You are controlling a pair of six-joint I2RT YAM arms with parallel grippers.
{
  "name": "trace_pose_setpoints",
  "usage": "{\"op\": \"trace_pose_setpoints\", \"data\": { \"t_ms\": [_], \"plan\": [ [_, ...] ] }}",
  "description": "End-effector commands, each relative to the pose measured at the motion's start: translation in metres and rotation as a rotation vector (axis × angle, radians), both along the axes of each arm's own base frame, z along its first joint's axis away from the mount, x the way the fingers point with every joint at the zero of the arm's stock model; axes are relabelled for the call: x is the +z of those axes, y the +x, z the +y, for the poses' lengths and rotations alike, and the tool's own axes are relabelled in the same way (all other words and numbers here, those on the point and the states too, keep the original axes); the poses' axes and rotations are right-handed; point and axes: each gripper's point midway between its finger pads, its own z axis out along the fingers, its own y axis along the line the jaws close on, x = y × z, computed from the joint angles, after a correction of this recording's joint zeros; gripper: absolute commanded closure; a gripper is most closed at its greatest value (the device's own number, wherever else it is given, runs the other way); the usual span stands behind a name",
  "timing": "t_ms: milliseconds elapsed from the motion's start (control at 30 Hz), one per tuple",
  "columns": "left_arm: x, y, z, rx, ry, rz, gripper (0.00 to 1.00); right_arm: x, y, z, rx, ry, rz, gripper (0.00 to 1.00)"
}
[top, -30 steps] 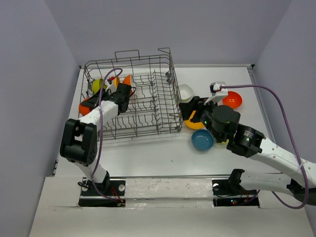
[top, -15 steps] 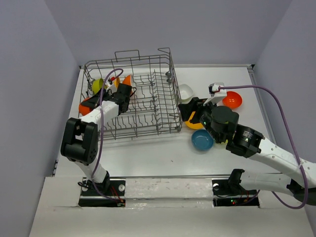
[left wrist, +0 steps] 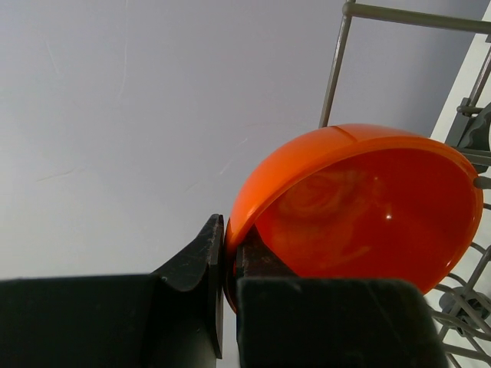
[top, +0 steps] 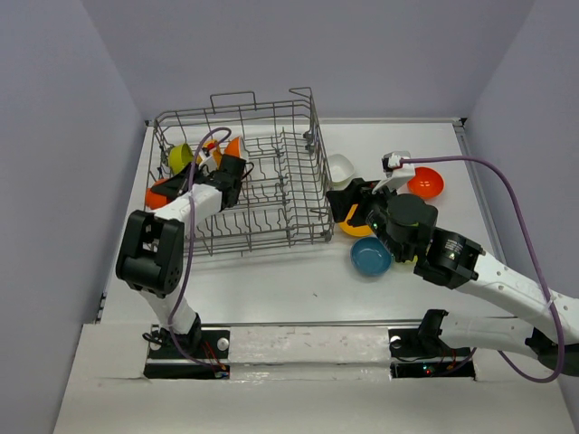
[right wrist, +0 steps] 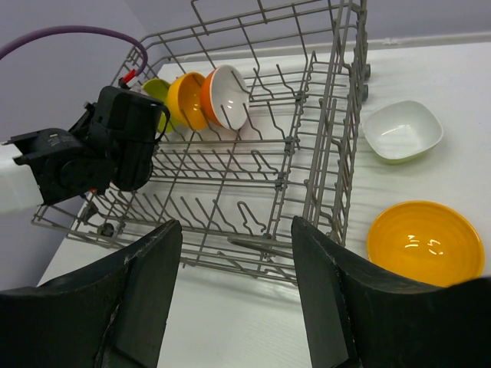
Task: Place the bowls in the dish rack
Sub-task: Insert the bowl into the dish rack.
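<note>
The grey wire dish rack [top: 271,194] stands at the left centre. A lime green bowl [right wrist: 157,92], an orange-yellow bowl [right wrist: 186,100] and an orange bowl with a white inside [right wrist: 226,96] stand on edge in its far left row. My left gripper [left wrist: 230,238] is shut on the rim of a red-orange bowl [left wrist: 360,215], which shows at the rack's left side [top: 156,193]. My right gripper [right wrist: 238,291] is open and empty above the table by the rack's near right corner. A white bowl [top: 340,167], an orange-yellow bowl [top: 355,226], a teal blue bowl [top: 371,258] and a red-orange bowl [top: 425,183] lie on the table to the right.
Walls close in the table on the left, back and right. My right arm [top: 425,240] lies over part of the orange-yellow bowl. A purple cable [top: 507,194] loops over the right side. The rack's tall right side [right wrist: 337,130] stands between my right gripper and the rack's inside.
My left arm has shifted slightly with the red-orange bowl still held, and less of the bowl shows at the rack's left side. The right arm has not moved.
</note>
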Motion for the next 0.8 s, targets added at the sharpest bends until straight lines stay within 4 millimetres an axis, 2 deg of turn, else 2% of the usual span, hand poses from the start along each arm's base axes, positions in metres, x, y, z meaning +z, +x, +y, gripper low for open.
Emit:
{"op": "trace_pose_setpoints", "data": {
  "t_ms": [0, 200, 267, 500, 600, 633, 667, 767],
  "plan": [
    [0.014, -0.011, -0.001, 0.076, 0.151, 0.021, 1.0, 0.016, 0.0, -0.002, -0.006, 0.062, -0.03, 0.35],
    [0.01, -0.006, -0.008, 0.053, 0.163, 0.026, 0.96, 0.017, -0.001, -0.004, -0.007, 0.065, -0.033, 0.35],
    [0.008, -0.005, -0.01, 0.047, 0.162, 0.026, 0.9, 0.017, -0.001, -0.004, -0.009, 0.065, -0.033, 0.35],
    [0.006, -0.004, -0.015, 0.029, 0.167, 0.029, 0.86, 0.017, -0.001, -0.005, -0.01, 0.064, -0.034, 0.35],
    [0.006, -0.004, -0.018, 0.02, 0.171, 0.03, 0.79, 0.018, -0.001, -0.005, -0.007, 0.065, -0.034, 0.35],
    [0.006, -0.004, -0.019, 0.015, 0.171, 0.033, 0.7, 0.018, -0.001, -0.005, -0.01, 0.065, -0.036, 0.35],
    [0.005, -0.004, -0.02, 0.013, 0.171, 0.033, 0.66, 0.018, -0.001, -0.006, -0.01, 0.065, -0.036, 0.35],
    [0.006, -0.004, -0.021, 0.01, 0.171, 0.034, 0.6, 0.019, -0.001, -0.007, -0.013, 0.068, -0.038, 0.35]
  ]
}}
